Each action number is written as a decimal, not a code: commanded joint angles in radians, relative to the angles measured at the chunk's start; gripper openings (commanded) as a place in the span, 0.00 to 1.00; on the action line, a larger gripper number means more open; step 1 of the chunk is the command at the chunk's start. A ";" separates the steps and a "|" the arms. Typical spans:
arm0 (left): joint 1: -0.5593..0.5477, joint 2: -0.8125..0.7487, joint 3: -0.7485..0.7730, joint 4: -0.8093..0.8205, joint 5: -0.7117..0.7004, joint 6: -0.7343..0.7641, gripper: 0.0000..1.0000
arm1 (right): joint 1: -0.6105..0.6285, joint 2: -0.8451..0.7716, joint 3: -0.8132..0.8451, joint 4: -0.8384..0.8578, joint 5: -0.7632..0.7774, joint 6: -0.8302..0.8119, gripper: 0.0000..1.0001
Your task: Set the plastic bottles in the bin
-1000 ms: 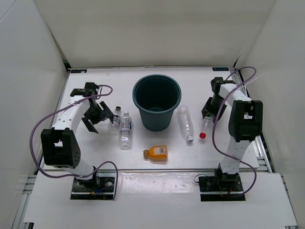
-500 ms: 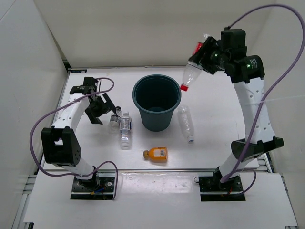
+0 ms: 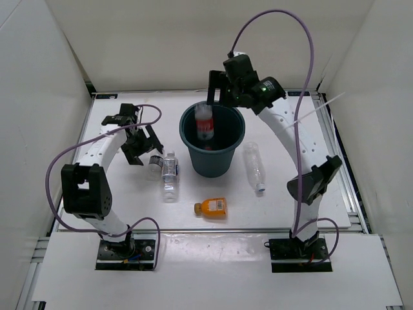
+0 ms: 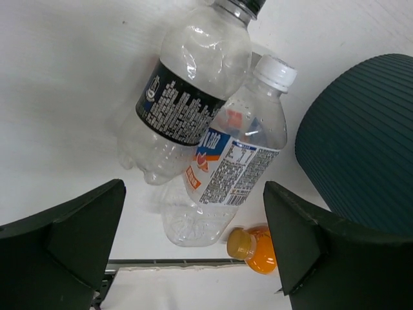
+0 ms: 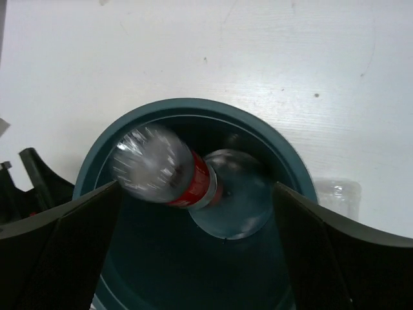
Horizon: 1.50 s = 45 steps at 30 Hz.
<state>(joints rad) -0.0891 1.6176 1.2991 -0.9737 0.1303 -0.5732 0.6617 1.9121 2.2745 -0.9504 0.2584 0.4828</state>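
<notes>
White table (image 5: 258,51) — red-label bottle (image 5: 164,171) a blur inside the bin (image 5: 193,102).

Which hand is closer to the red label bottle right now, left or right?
Right. The open right hand hangs over the bin, the red-label bottle directly beneath it inside. The open left hand is left of the bin, by two clear bottles.

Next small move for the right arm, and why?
Probably lift the right gripper clear and swing toward the clear bottle right of the bin: its fingers stand open over the bin, and the red-label bottle, blurred, is inside its rim.
</notes>
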 commanded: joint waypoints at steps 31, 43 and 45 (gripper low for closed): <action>-0.012 0.093 0.265 -0.072 -0.198 -0.080 0.34 | 0.001 -0.394 -0.113 -0.094 0.004 -0.023 1.00; -0.237 0.028 0.770 -0.069 -0.140 -0.152 0.39 | -0.106 -0.452 -0.262 -0.114 -0.060 0.097 1.00; -0.285 0.129 0.893 -0.069 -0.118 -0.152 0.39 | -0.149 -0.467 -0.297 -0.114 -0.082 0.141 1.00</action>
<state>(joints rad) -0.3275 1.6039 2.1201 -1.0363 -0.0448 -0.7170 0.5621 1.4933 2.0075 -1.0607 0.2123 0.5568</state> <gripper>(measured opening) 0.711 0.998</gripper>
